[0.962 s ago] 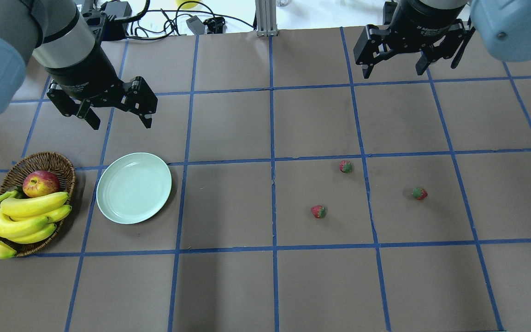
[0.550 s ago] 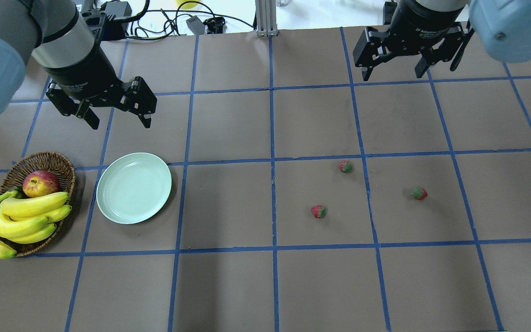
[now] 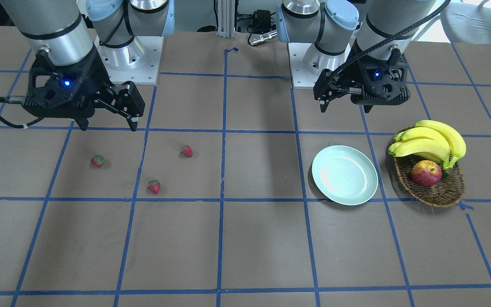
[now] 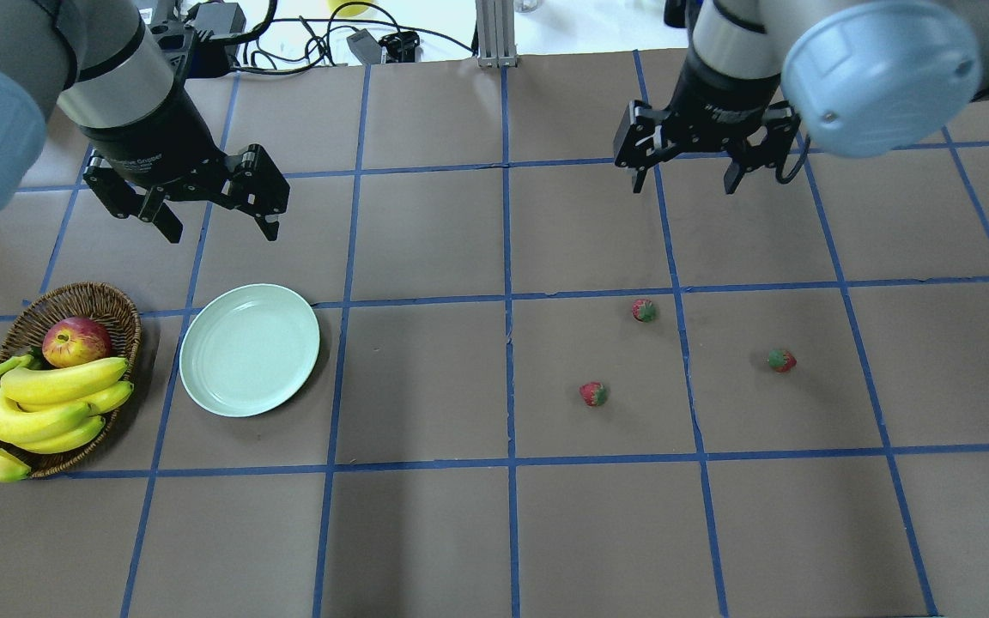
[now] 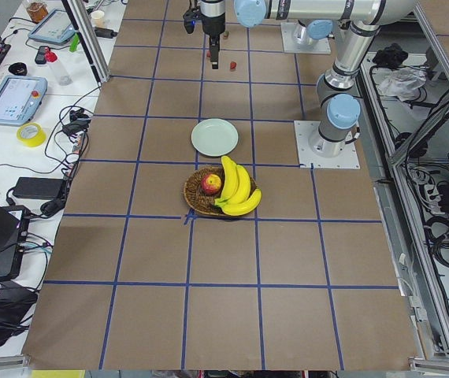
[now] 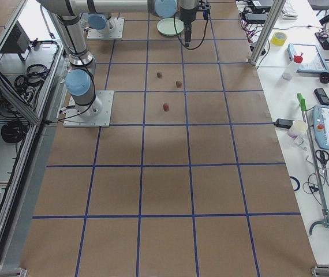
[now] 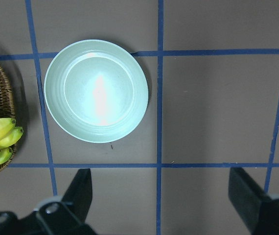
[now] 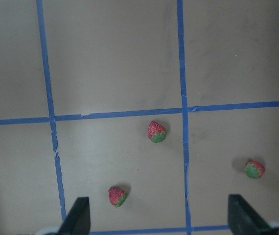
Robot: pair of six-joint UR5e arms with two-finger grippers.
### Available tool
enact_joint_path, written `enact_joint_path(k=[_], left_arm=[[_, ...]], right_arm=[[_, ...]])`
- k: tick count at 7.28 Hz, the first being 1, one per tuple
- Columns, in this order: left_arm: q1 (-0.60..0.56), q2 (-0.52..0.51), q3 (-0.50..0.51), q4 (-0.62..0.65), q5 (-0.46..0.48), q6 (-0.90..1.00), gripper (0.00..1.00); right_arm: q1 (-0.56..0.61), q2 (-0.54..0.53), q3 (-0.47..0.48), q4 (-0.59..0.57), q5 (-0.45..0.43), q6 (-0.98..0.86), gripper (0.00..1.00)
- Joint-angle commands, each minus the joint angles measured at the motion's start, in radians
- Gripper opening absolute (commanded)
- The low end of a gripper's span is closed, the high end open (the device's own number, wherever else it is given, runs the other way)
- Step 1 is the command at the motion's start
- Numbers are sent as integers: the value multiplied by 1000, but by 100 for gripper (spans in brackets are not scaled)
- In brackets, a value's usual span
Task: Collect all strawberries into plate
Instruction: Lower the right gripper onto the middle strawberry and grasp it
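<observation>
Right gripper (image 4: 683,178) spread wide, empty; its wrist view shows three strawberries (image 8: 156,131) on table (image 8: 105,58) just ahead of it. Left gripper (image 4: 224,225) likewise agape; its wrist view shows plate (image 7: 96,90) ahead instead.

Glossy smooth plate (image 4: 250,350), woven wicker basket (image 3: 439,194), matt brown table cover (image 4: 426,378) with blue tape (image 4: 506,232)

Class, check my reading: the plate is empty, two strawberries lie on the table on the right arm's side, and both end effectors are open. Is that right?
Not quite. Three strawberries lie there, not two, as the overhead view shows. The rest stands: the plate is empty, and the left end effector and right end effector are open.
</observation>
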Motion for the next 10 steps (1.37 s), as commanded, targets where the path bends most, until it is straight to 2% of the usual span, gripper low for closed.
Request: enact_joint_path(k=[1, 3, 4, 7, 8, 9, 10], left_arm=[[1, 2, -9, -7, 3, 0, 100], [-4, 11, -14, -7, 0, 0, 100], [-5, 8, -15, -7, -2, 0, 100], [-4, 5, -14, -3, -2, 0, 100], [-5, 5, -14, -3, -4, 0, 100], [-5, 4, -14, -3, -4, 0, 100], [-5, 4, -14, -3, -4, 0, 100]], right_arm=[[96, 47, 209, -210, -11, 137, 100], [105, 76, 401, -440, 4, 187, 100], [105, 96, 458, -527, 7, 188, 100], [108, 126, 521, -550, 35, 176, 98], [110, 127, 529, -540, 53, 173, 84], [110, 125, 527, -537, 55, 175, 48], [110, 127, 521, -534, 56, 172, 16]])
